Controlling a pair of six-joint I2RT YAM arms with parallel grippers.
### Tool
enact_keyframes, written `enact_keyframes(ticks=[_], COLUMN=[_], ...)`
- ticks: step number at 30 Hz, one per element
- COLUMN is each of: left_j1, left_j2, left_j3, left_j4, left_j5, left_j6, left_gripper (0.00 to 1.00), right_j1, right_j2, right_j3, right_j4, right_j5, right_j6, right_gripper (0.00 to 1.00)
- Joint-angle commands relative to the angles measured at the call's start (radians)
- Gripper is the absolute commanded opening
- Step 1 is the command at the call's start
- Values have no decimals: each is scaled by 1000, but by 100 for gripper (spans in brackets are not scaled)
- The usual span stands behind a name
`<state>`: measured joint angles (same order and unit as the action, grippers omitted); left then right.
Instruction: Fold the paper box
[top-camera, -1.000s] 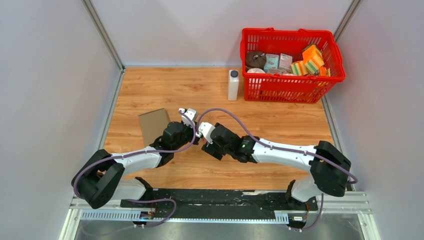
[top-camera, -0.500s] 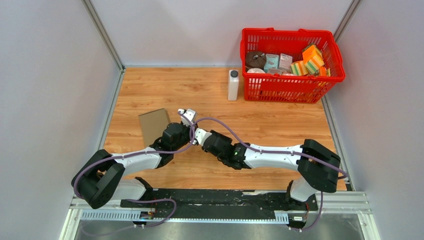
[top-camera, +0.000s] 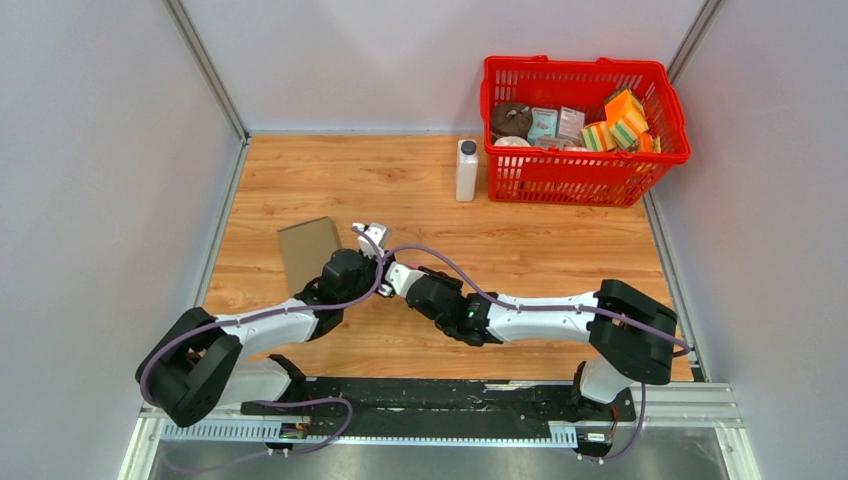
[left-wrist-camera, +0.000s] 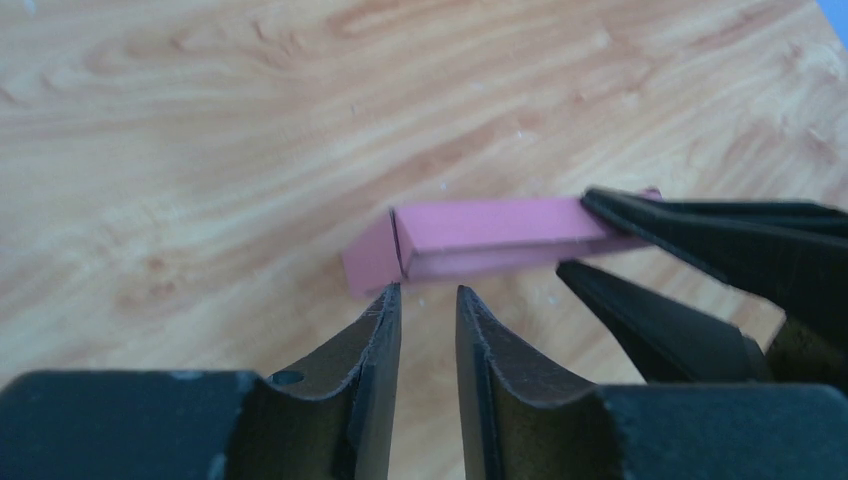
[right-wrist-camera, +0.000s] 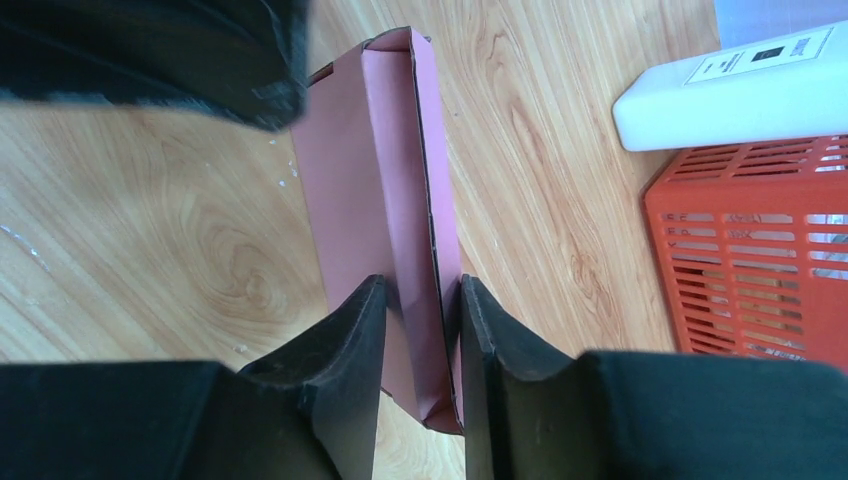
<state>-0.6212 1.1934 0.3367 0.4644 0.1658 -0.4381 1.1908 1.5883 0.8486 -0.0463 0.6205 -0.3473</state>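
Observation:
The pink paper box (right-wrist-camera: 380, 180) is a narrow, partly folded sleeve lying just above the wooden floor. My right gripper (right-wrist-camera: 420, 285) is shut on its near end, one finger on each side wall. In the left wrist view the box (left-wrist-camera: 490, 228) runs crosswise with an end flap at its left. My left gripper (left-wrist-camera: 425, 290) is a little open and empty, its tips just short of that flap end. The right gripper's fingers (left-wrist-camera: 700, 240) pinch the box's right end. In the top view both grippers meet at centre-left (top-camera: 380, 265) and hide the box.
A flat brown cardboard sheet (top-camera: 308, 250) lies to the left of the grippers. A white bottle (top-camera: 466, 170) stands at the back beside a red basket (top-camera: 570, 180) full of small goods. Grey walls close in both sides.
My right gripper has closed on the box, up against the left gripper. The left arm has shifted slightly left.

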Motion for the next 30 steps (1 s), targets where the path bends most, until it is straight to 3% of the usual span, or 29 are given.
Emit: enact_keyframes(ticks=[1,5,10,15,18,21,24,28,30], left_j1=[107,205,284,288,291,291,294,304,310], left_j2=[-90,-86,-19,138,213,268,281,293,310], left_j3=[-38,30,87,162,168,176,156,142,142], left_j4=[-69,-125,-32,69,118,129,138,141,135], left_j5=[176,282,397,466,466,477,466,454,445], left_j6=[-131,-227,-428,-502,-530,-531,-530,-524,-516], left_gripper=[40,46,54,68,67,59,51,50,45], right_j1=[-2,-8,-31,-53,-60,-65,-69,-71,-73], right_j2=[18,16,10,21,21,13,6,7,10], right_j3=[-34,-36,-29,-11,-3,-3,-3,0,1], right_j4=[26,26,11,-9,-20,-27,-30,-35,-36], right_j5=[-90,-123,-185,-231,-243,-248,-251,-252,-257], right_j6=[-1,-10,-5,4,8,11,16,19,19], right_gripper=[23,23,24,24,24,24,24,23,23])
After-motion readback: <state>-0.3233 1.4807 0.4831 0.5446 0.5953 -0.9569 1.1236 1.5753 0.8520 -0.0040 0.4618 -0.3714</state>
